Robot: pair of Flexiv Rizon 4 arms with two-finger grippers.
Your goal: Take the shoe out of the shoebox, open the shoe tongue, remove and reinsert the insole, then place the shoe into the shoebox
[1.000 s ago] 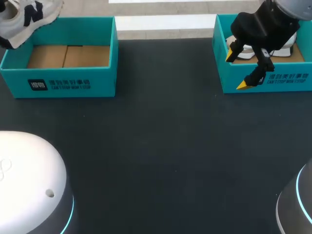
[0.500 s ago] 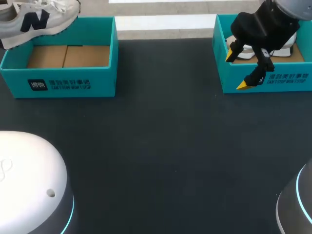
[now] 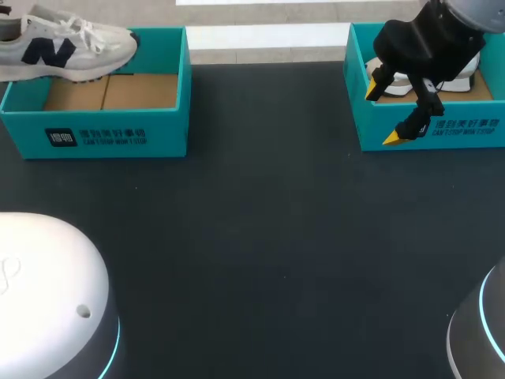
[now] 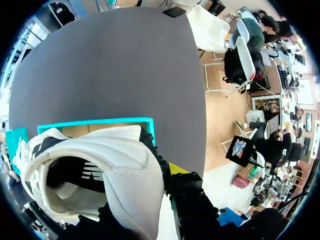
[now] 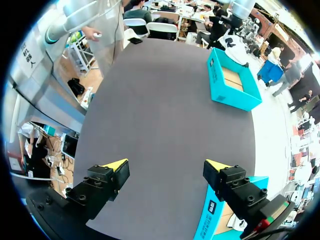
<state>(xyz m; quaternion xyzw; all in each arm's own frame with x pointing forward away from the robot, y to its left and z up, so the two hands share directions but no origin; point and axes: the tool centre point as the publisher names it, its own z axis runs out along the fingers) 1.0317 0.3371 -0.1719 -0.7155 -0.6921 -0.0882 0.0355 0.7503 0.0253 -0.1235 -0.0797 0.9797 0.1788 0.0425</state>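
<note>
In my left pincer (image 4: 170, 172), pinched at the heel, the shoe (image 3: 67, 51) hangs just above the shoebox (image 3: 118, 126), high enough, I judge, to clear its walls. My right pincer (image 3: 383, 114) hovers spread over the second shoebox (image 3: 442, 130), free to assist

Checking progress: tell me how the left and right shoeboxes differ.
The left shoebox shows a bare cardboard floor; the right shoebox has a white shoe inside. A sneaker hangs over the left shoebox's rim; the open right gripper hangs over the right shoebox's front wall. Both are teal and lidless.
</note>
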